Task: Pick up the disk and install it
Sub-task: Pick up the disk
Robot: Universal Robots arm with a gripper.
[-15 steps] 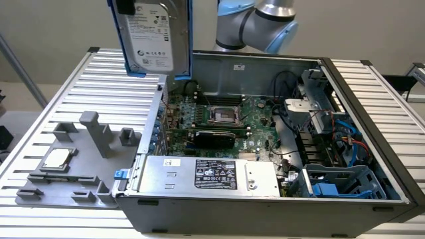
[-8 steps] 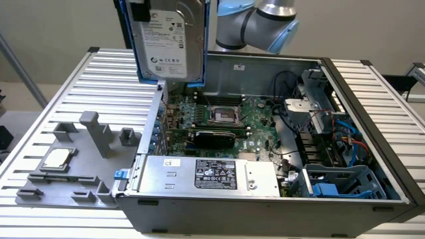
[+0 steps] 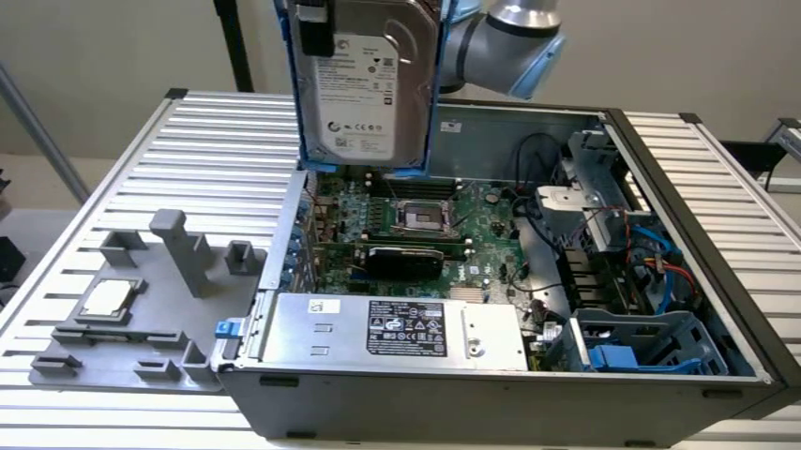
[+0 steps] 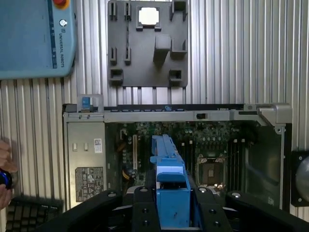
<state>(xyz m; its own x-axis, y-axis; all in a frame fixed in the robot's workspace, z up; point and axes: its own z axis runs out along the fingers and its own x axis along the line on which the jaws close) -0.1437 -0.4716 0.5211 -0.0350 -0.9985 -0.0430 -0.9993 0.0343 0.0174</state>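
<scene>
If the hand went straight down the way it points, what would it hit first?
Probably the motherboard beside the CPU socket, with the held disk's lower edge touching before the hand; depth is unclear.

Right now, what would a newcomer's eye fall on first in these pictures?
The disk in its blue frame hangs upright in the gripper above the open case, over the motherboard. On the exterior view's left, a grey tray bears a chip.
</scene>
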